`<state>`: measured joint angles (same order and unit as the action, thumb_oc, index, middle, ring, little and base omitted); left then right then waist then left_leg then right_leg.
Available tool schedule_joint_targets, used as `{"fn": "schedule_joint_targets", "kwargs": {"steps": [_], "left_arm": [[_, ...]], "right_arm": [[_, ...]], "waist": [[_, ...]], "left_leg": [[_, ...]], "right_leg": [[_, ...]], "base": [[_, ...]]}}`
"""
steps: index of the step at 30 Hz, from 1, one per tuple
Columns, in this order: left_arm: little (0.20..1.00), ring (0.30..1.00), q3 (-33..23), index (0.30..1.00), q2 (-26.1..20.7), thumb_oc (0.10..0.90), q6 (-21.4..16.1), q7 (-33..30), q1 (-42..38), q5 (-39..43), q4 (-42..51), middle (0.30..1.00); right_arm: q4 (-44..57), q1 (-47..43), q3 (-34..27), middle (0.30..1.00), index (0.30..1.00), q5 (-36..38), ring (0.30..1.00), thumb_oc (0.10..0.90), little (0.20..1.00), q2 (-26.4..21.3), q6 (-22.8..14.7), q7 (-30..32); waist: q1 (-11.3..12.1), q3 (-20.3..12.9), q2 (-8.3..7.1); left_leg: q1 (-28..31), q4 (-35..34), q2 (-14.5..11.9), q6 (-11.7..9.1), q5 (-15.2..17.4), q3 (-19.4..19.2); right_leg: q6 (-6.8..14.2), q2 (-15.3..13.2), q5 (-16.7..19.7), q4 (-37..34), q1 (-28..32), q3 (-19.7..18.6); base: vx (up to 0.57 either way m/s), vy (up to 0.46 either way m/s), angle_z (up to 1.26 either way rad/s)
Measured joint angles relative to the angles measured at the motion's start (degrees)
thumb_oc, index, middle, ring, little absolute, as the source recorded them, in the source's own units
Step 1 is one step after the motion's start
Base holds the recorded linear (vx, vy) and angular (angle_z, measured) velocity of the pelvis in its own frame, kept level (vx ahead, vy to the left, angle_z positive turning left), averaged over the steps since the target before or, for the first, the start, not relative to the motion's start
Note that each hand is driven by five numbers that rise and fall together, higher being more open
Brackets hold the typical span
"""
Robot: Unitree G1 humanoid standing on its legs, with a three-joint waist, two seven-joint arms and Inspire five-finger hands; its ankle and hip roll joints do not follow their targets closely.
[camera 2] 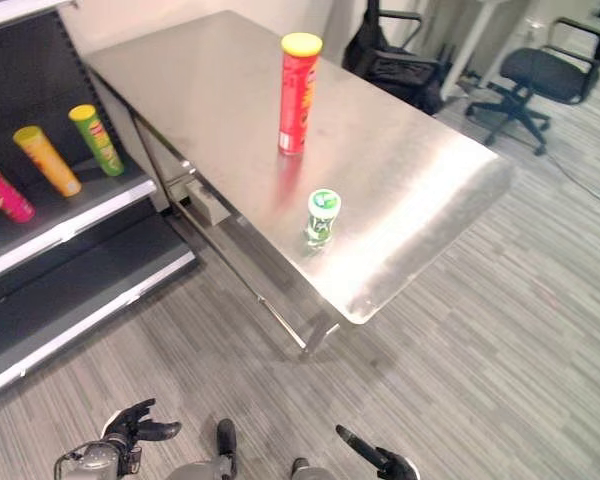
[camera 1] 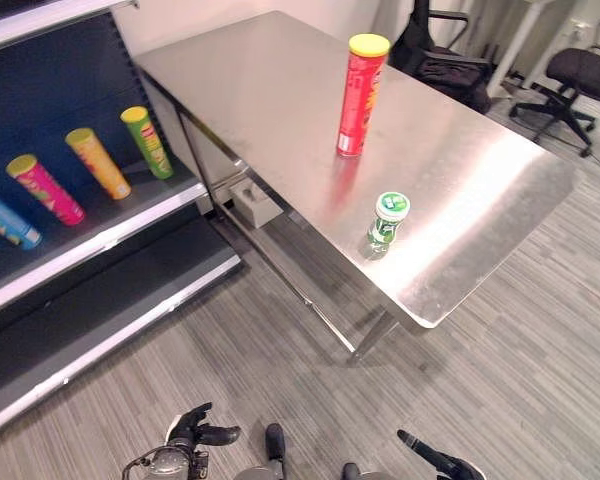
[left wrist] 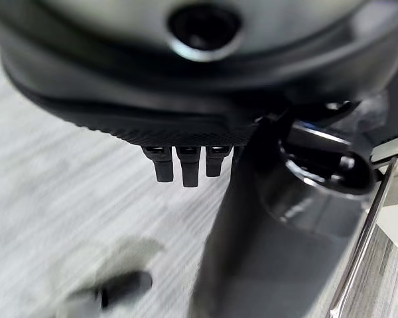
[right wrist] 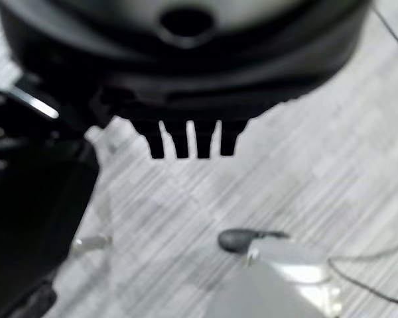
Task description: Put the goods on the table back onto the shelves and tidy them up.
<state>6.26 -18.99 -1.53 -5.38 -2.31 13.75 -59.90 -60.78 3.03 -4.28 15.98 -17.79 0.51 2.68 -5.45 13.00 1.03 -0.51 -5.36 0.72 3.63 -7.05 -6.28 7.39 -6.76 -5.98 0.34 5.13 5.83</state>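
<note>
Steel surface (camera 1: 280,90) carries red canister (camera 1: 361,95) and green bottle (camera 1: 388,220) — left hand (camera 1: 195,428), right hand (camera 1: 435,460) hang relaxed, empty; grasp the canister low, upright.

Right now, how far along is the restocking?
Done: several tubes already stand on the shelf. In hand: nothing; the left hand and right hand hang low and open over the floor. Left: the red can and the green bottle stand on the table.

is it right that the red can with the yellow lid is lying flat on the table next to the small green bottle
Not quite. The red can stands upright on the table, as the left eye view shows. It does have a yellow lid, and the small green bottle stands near it.
</note>
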Motion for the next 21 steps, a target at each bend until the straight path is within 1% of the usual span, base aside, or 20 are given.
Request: {"fn": "schedule_joint_targets", "kwargs": {"steps": [1,2,3,4,5,6,7,8,9,10,11,12,13,14,16,17,18,20,21], "left_arm": [[0.9,0.9,-1.2,0.9,-0.7,0.8,0.0,-0.1,0.3,-0.6,-0.1,0.9],[0.9,0.9,-2.3,0.9,-1.1,0.8,-0.1,0.1,2.0,-1.3,1.0,0.9],[0.9,0.9,-3.1,0.9,-0.3,0.8,-0.3,0.1,4.1,-2.6,2.0,0.9],[0.9,0.9,-4.4,0.9,-0.2,0.8,-0.7,-0.1,6.7,-3.1,2.0,0.9],[0.9,0.9,-4.3,0.9,-0.1,0.8,-0.7,0.0,8.6,-3.3,1.9,0.9],[0.9,0.9,-4.3,0.9,-0.1,0.8,-0.7,0.0,9.8,-3.7,1.3,0.9],[0.9,0.9,-4.2,0.9,0.7,0.8,-0.6,0.1,10.8,-4.2,1.0,0.9],[0.9,0.9,-4.0,0.9,2.1,0.8,-0.6,0.2,11.9,-4.5,0.9,0.9],[0.9,0.9,-3.3,0.9,3.4,0.8,-0.5,0.9,12.5,-4.8,0.6,0.9],[0.9,0.9,-1.4,0.9,4.7,0.8,-0.6,2.4,12.4,-4.8,0.6,0.9],[0.9,0.9,-1.4,0.9,5.2,0.8,-0.5,2.4,12.1,-4.8,1.6,0.9],[0.9,0.9,-0.5,0.9,5.2,0.8,-0.7,3.1,11.8,-4.8,3.2,0.9],[0.9,0.9,-0.5,0.9,5.3,0.8,-0.7,3.3,11.4,-4.8,3.7,0.9],[0.9,0.9,-0.2,0.9,5.3,0.8,-0.7,3.5,11.1,-4.7,4.1,0.9],[0.9,0.9,0.4,0.9,5.2,0.8,-0.8,3.6,10.4,-4.7,4.9,0.9],[0.9,0.9,0.4,0.9,5.1,0.8,-0.8,3.6,10.5,-4.7,4.8,0.9],[0.9,0.9,0.5,0.9,5.0,0.8,-0.8,3.6,10.9,-4.6,4.8,0.9],[0.9,0.9,0.5,0.9,4.8,0.8,-0.7,3.6,11.6,-4.3,4.1,0.9],[0.9,0.9,0.4,0.9,4.7,0.8,-0.7,3.6,12.3,-4.0,4.1,0.9]], "right_arm": [[4.6,2.3,-5.1,0.9,0.9,0.7,0.9,0.8,0.9,-0.4,0.4,0.3],[13.1,6.7,-9.3,0.9,0.9,0.7,0.9,0.8,0.9,-1.8,1.4,0.4],[21.8,11.1,-11.7,0.9,0.9,0.5,0.9,0.8,0.9,-4.5,1.2,1.0],[27.0,14.6,-12.6,0.9,0.9,-0.1,0.9,0.8,0.9,-10.6,-0.3,2.7],[27.7,15.5,-13.5,0.9,0.9,-1.2,0.9,0.8,0.9,-15.5,-0.3,3.6],[28.6,16.0,-15.9,0.9,0.9,-2.1,0.9,0.8,0.9,-19.2,-0.2,4.5],[32.3,16.7,-19.7,0.9,0.9,-2.3,0.9,0.8,0.9,-21.4,0.2,5.5],[38.2,17.1,-22.8,0.9,0.9,-2.4,0.9,0.8,0.9,-23.4,0.3,5.8],[43.1,16.6,-24.1,0.9,0.9,-2.8,0.9,0.8,0.9,-25.8,-1.1,6.5],[45.7,11.8,-24.7,0.9,0.9,-3.8,0.9,0.8,0.9,-28.4,-5.3,7.1],[47.4,9.8,-23.3,0.9,0.9,-3.9,0.9,0.8,0.9,-29.4,-4.8,6.6],[52.7,7.2,-20.3,0.9,0.9,-3.7,0.9,0.8,0.9,-30.2,-5.5,4.9],[54.6,5.8,-18.4,0.9,0.9,-3.3,0.9,0.8,0.9,-30.2,-6.7,3.8],[55.6,4.8,-16.9,0.9,0.9,-3.0,0.9,0.8,0.9,-30.2,-7.6,2.5],[54.9,2.7,-12.7,0.9,0.9,-1.6,0.9,0.8,0.9,-30.3,-8.0,0.2],[54.1,1.7,-10.3,0.9,0.9,-1.0,0.9,0.8,0.9,-30.3,-7.4,-1.1],[53.6,0.8,-7.8,0.9,0.9,-0.5,0.9,0.8,0.9,-30.6,-7.2,-2.3],[51.4,-0.4,-2.7,0.9,0.9,0.7,0.9,0.8,0.9,-33.5,-7.2,-4.2],[50.4,-0.7,-1.3,0.9,0.9,0.7,0.9,0.8,0.9,-34.0,-7.2,-5.5]], "waist": [[0.0,-0.1,-0.23],[-0.1,-0.4,-0.33],[0.0,-1.2,-0.19],[-0.4,-3.3,-0.44],[-1.1,-4.8,-1.3],[-1.5,-5.9,-2.22],[-1.6,-6.5,-2.66],[-1.9,-6.6,-2.43],[-2.3,-6.7,-2.11],[-2.2,-6.9,-2.9],[-1.8,-6.6,-3.32],[-1.4,-6.6,-3.56],[-1.3,-6.6,-3.55],[-0.6,-6.7,-3.42],[0.7,-6.8,-3.14],[1.9,-6.8,-3.04],[2.5,-6.8,-2.9],[2.9,-6.7,-2.91],[3.4,-6.7,-2.96]], "left_leg": [[1.0,-0.1,0.3,0.2,1.0,-1.0],[2.2,-0.3,0.7,0.0,2.0,-1.7],[2.5,-0.3,1.2,0.0,2.7,-2.1],[2.5,-0.3,1.4,-0.2,3.4,-2.6],[2.8,-0.3,1.5,-0.7,3.7,-2.5],[3.0,-0.3,1.4,-1.2,3.9,-2.3],[3.2,-0.3,0.8,-1.8,4.1,-2.3],[3.4,-0.3,0.0,-2.6,4.3,-2.5],[3.4,-0.3,-0.7,-3.2,4.0,-2.6],[4.1,-0.3,-2.3,-4.4,3.0,-2.5],[4.3,-0.2,-2.9,-4.7,2.8,-2.5],[4.3,-0.2,-3.5,-5.0,2.7,-2.3],[4.4,-0.2,-3.6,-5.0,2.6,-2.0],[4.3,-0.2,-3.6,-5.1,2.6,-1.8],[4.3,-0.2,-3.4,-5.1,2.7,-1.0],[4.2,-0.3,-3.3,-5.1,2.7,-0.8],[4.1,-0.3,-3.2,-5.1,2.7,-0.6],[4.2,-0.2,-3.0,-5.1,2.7,-0.3],[3.8,-0.3,-2.9,-5.0,2.7,0.4]], "right_leg": [[1.5,-1.4,1.5,-1.3,-0.6,-0.2],[2.2,-2.6,3.2,-2.9,-0.6,-1.0],[2.3,-3.6,4.2,-4.0,-0.9,-1.6],[2.7,-4.5,4.9,-4.7,-2.2,-1.6],[2.4,-4.6,5.7,-4.9,-2.2,-1.6],[2.1,-4.4,8.2,-5.4,-1.8,-1.6],[1.6,-3.9,10.0,-5.7,-1.6,-1.4],[1.4,-3.1,10.0,-5.9,-1.7,-1.5],[0.6,-2.3,10.4,-6.0,-1.7,-1.4],[0.1,-0.7,10.4,-5.7,-1.3,-1.2],[-0.2,-0.2,10.3,-5.7,-1.1,-1.1],[-0.6,0.4,10.2,-5.7,-0.9,-0.7],[-0.7,0.5,10.1,-5.7,-0.8,-0.6],[-0.8,0.5,10.1,-5.7,-0.6,-0.2],[-0.9,0.4,9.8,-5.7,-0.2,0.4],[-0.9,0.3,9.7,-5.7,-0.1,0.6],[-0.9,0.2,9.7,-5.7,0.0,0.9],[-0.9,0.0,9.7,-5.7,0.2,1.3],[-0.7,-0.1,9.6,-5.7,0.3,1.8]], "base": [[0.15,0.118,-0.35],[0.1,0.07,-0.3],[0.06,0.033,-0.28],[0.05,0.02,-0.16],[0.04,-0.003,-0.02],[0.03,-0.018,0.07],[0.03,-0.031,-0.02],[0.02,-0.018,-0.14],[0.04,-0.035,-0.13],[0.03,-0.036,-0.03],[0.04,-0.052,0.09],[0.02,-0.038,0.12],[0.01,-0.036,0.14],[0.01,-0.02,0.15],[0.0,-0.024,0.22],[0.01,-0.034,0.2],[0.0,-0.018,0.1],[0.01,-0.022,0.12],[0.01,-0.025,0.16]]}}
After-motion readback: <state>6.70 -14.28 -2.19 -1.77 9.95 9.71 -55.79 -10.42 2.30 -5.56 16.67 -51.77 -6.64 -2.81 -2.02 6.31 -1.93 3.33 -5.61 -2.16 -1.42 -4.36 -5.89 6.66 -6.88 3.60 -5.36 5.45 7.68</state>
